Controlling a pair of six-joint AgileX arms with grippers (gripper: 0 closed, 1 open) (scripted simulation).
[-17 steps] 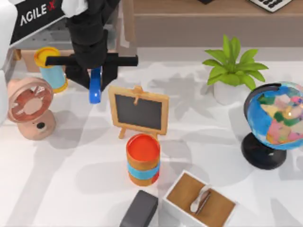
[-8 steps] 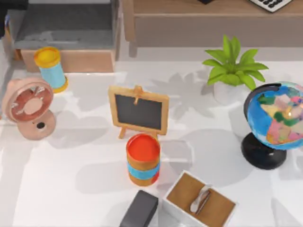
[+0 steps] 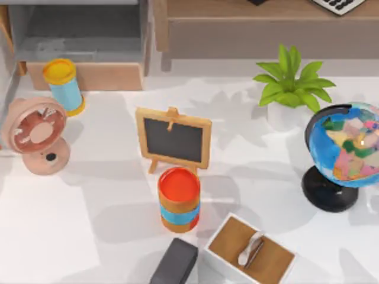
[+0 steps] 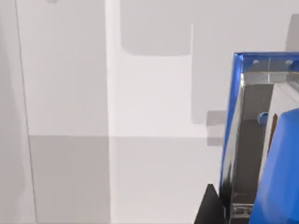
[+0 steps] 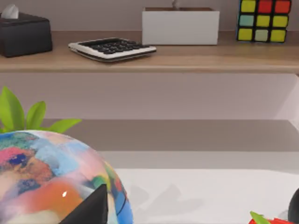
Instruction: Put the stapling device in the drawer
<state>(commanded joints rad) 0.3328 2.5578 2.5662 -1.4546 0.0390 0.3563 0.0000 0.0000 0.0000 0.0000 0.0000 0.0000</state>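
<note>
Your left wrist cam has the stapling device point(image 4: 275, 177) close up, blue w/ metal underside, pressed against a dark gripper finger point(image 4: 209, 210), over pale flat surfaces; can't tell if the fingers clamp it; drawer point(image 3: 83, 47) sits open at bench's top-left, grey inside, tan front.

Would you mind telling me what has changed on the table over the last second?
A second ago the left arm hung over the table's back left with the blue stapler in its gripper, in front of the drawer. The arm has since left the top view; the left wrist view shows the stapler close against the camera. The chalkboard, fan and globe stayed put.
</note>
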